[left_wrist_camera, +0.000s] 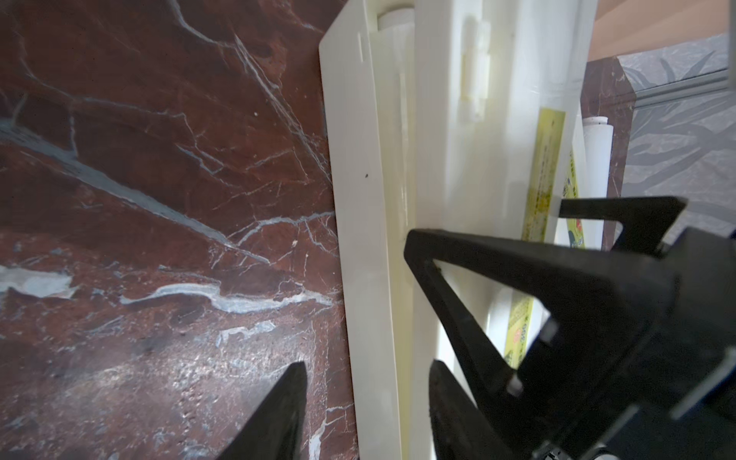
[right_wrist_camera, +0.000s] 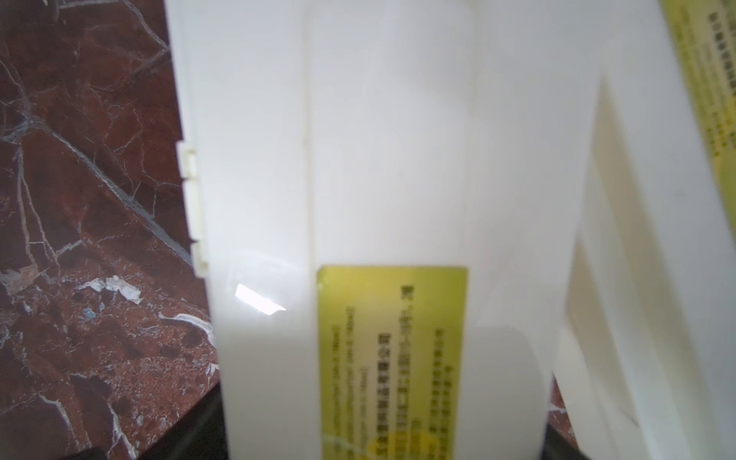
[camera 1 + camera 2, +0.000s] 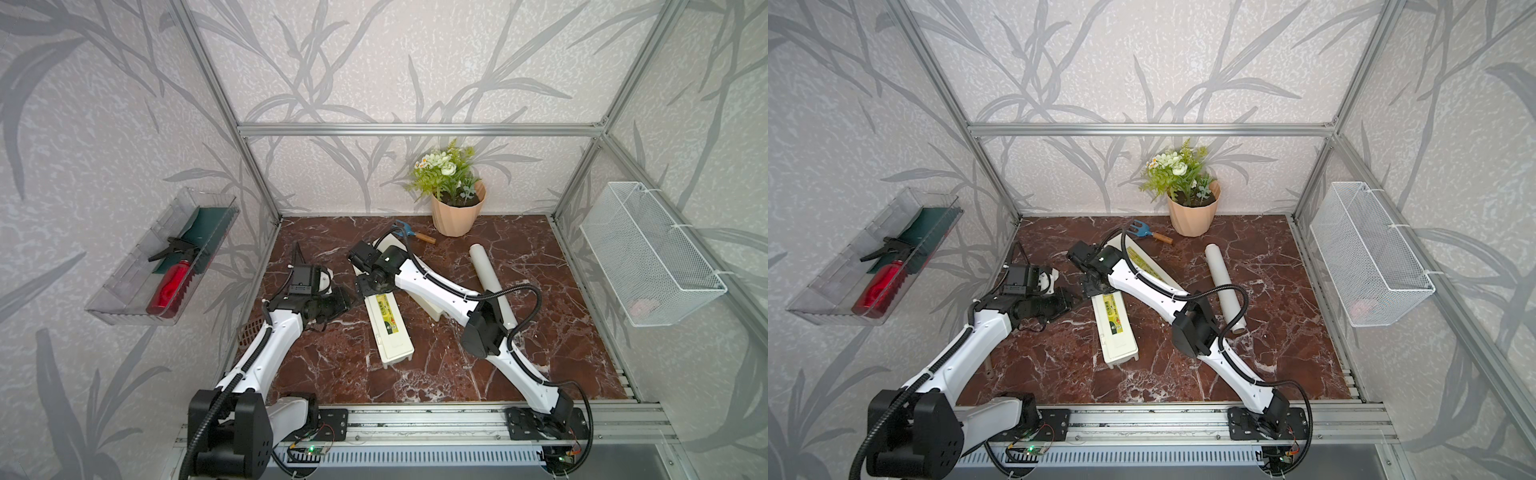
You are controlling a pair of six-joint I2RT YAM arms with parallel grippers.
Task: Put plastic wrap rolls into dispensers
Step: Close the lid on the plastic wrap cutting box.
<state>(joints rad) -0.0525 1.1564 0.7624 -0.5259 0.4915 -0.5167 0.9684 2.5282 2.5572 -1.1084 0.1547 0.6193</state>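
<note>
Plastic wrap roll (image 3: 489,274) loose on the marble table (image 3: 561,340) at 2 o'clock, well apart from both grippers. Second roll (image 1: 392,119) down inside the near dispenser (image 3: 392,343) at the centre, glimpsed through the gap under a lid (image 1: 446,167) not yet fully shut. Right gripper (image 3: 369,286) at the 12 o'clock end of that dispenser, fingers spread wide astride the lid; squeezing or merely bracketing, impossible to tell. Left gripper (image 1: 370,390) at 9 o'clock of it, fingers parted short of the front lip and pinching nothing, with bare marble between one finger and the box wall. Likely trouble from here: with pressure at one end only, a slide or pivot of the light box on the smooth stone. Also a lid snapped down on loose film or on a crooked roll, or a left fingertip trapped under the closing edge. Second dispenser (image 3: 1144,262) just beside at 1 o'clock, largely covered by the right arm (image 3: 436,286), so probably hard to open without backing that arm away first. Arm cable looping across the plastic wrap roll at 2 o'clock in both top views, hence some risk of knocking that round thing toward 3 o'clock with a careless swing. Farther off, and likely no obstacle: flower pot (image 3: 455,216) at 12 o'clock, small blue hand rake (image 3: 405,229) beside it, wire basket (image 3: 648,257) on the 3 o'clock wall, clear tray (image 3: 124,291) with a red spray bottle (image 3: 170,282) on the 9 o'clock wall.
</note>
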